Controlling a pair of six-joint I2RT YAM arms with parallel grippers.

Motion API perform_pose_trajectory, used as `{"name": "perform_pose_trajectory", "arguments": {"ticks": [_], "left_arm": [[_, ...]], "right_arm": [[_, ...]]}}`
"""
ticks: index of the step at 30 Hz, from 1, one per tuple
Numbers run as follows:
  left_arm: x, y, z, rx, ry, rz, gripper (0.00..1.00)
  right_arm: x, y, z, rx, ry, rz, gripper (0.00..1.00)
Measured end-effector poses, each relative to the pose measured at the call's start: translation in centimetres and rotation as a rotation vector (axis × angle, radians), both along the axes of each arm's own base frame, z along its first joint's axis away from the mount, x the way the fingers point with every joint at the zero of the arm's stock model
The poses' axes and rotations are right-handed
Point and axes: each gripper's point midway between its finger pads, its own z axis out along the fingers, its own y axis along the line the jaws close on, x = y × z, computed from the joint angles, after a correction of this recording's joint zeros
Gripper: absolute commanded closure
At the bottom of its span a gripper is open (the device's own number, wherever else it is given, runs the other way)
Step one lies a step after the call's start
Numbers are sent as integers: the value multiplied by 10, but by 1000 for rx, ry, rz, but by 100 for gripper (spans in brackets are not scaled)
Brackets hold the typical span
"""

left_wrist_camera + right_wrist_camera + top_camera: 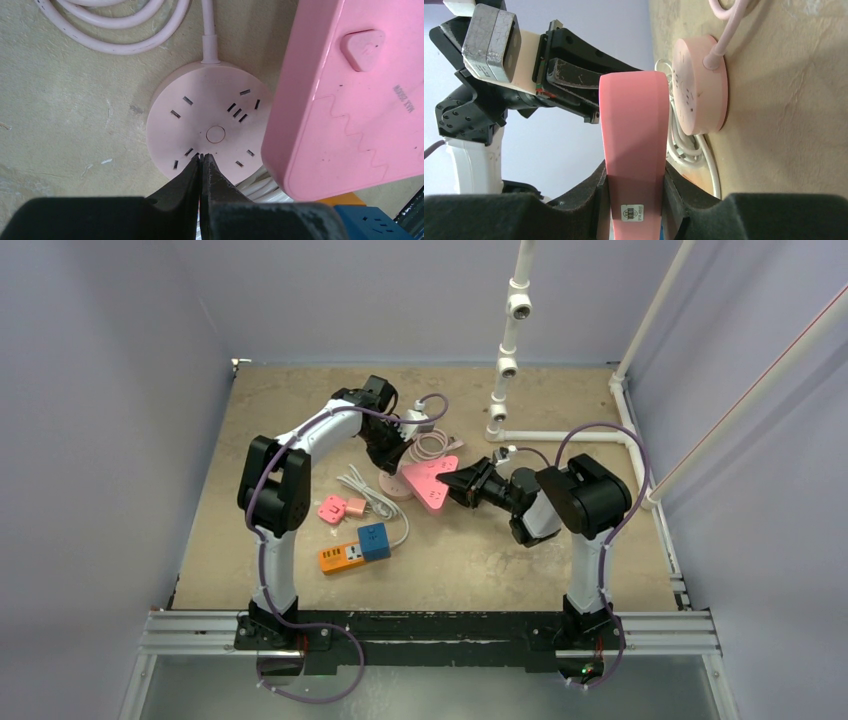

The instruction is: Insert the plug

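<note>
Steadying the power strip (634,125), pinched in my right pincer (634,192); left pincer (201,159) pressed together at its nine o'clock; next, probably, fetching a plug

Lavender walls (100,390) enclose a tan tabletop (470,575); white pipes (509,340) stand behind.

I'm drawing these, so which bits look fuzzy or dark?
Top external view: soft, even light, only faint shadows on the table. Left wrist view: the round pink socket is sharp, the shut left claw is a dark, fuzzy shape. Right wrist view: turned sideways; the right claw gripping the pink power strip is blurry and black.
</note>
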Motion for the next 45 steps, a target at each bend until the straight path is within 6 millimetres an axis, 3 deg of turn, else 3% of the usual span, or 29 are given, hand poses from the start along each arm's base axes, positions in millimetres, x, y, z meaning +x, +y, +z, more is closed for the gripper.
{"name": "perform_pose_trajectory", "arguments": {"ticks": [12,18,31,45], "left_arm": [[0,0,0,0,0,0,99],[0,0,0,0,1,0,99],[2,4,0,1,1,11,99],[2,5,0,1,2,13,100]], "right_arm": [[-2,-2,4,15,-8,-5,100],[12,0,7,-5,-64,-20,100],[19,-5,-18,-60,-43,-56,100],[19,-7,-19,-64,-57,-71,100]]}}
